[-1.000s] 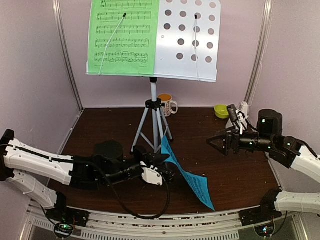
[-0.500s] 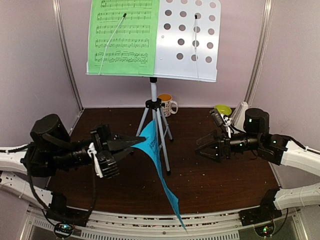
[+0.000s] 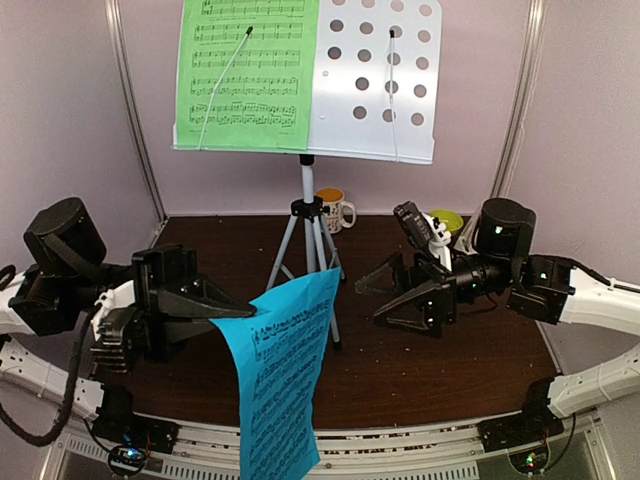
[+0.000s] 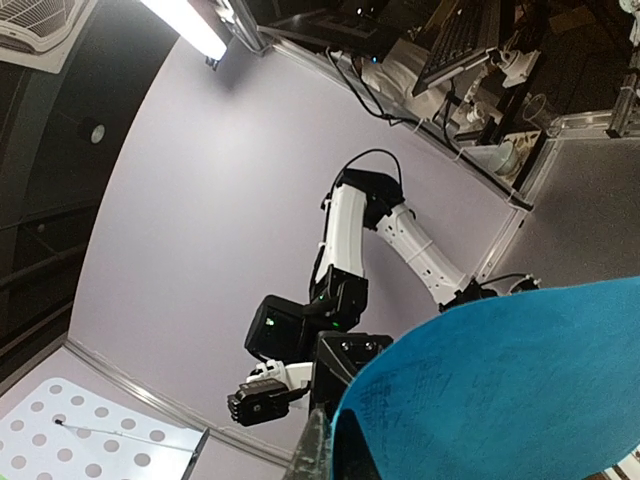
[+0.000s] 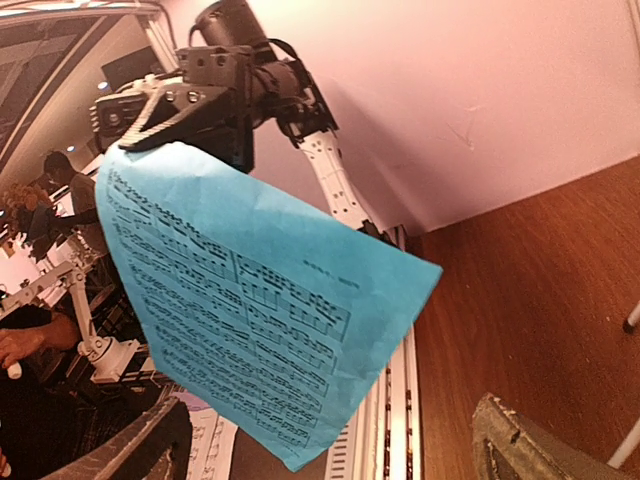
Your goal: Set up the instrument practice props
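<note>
Clearly, from above, the left gripper (image 3: pixel 243 312) is clamped on a top corner of the blue sheet (image 3: pixel 283 375). The sheet hangs at the near centre, probably so that the wide-open right gripper (image 3: pixel 370 303) can reach it. The left wrist view shows the sheet at lower right. In the right wrist view it faces the spread fingers.

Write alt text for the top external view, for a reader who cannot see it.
The left gripper holds a blue music sheet by its upper corner above the table. The open right gripper faces it. Behind, a grey music stand carries a green sheet.
</note>
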`<state>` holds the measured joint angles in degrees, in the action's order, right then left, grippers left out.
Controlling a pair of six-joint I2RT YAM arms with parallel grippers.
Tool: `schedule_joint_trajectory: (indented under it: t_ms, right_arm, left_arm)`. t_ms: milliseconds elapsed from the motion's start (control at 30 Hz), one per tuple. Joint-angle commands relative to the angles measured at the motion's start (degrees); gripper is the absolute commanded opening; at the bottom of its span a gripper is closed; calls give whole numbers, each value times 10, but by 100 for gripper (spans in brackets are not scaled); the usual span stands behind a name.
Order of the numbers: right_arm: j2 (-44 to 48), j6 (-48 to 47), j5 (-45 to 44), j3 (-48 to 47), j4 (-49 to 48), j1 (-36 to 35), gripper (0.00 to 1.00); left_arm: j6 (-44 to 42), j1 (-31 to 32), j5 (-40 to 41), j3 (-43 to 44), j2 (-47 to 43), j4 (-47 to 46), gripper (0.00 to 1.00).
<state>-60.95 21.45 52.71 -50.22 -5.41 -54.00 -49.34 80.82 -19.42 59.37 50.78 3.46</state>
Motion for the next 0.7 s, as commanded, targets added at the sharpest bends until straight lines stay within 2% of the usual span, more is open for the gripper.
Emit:
schedule_joint_trajectory:
  t_ms: [0, 100, 333, 467, 533, 667]
  right_arm:
    - [-24, 22, -7, -31, -68, -41, 97]
    - [-53, 32, -17, -32, -116, -63, 97]
    - [-95, 2, -66, -70, -138, -83, 94]
    - [-120, 38, -56, -80, -206, -98, 91]
    - [-127, 59, -50, -80, -238, -106, 85]
    - [-126, 87, -53, -82, -267, -114, 55]
  left_arm:
    - [32, 3, -55, 22, -13, -25, 0]
    - [40, 3, -63, 15, -16, -53, 0]
    - [57, 3, -74, 19, -17, -85, 0]
    - [58, 3, -58, 16, -24, -90, 0]
    - [53, 3, -47, 12, -27, -87, 0]
    - [54, 3, -25, -5, -37, -99, 0]
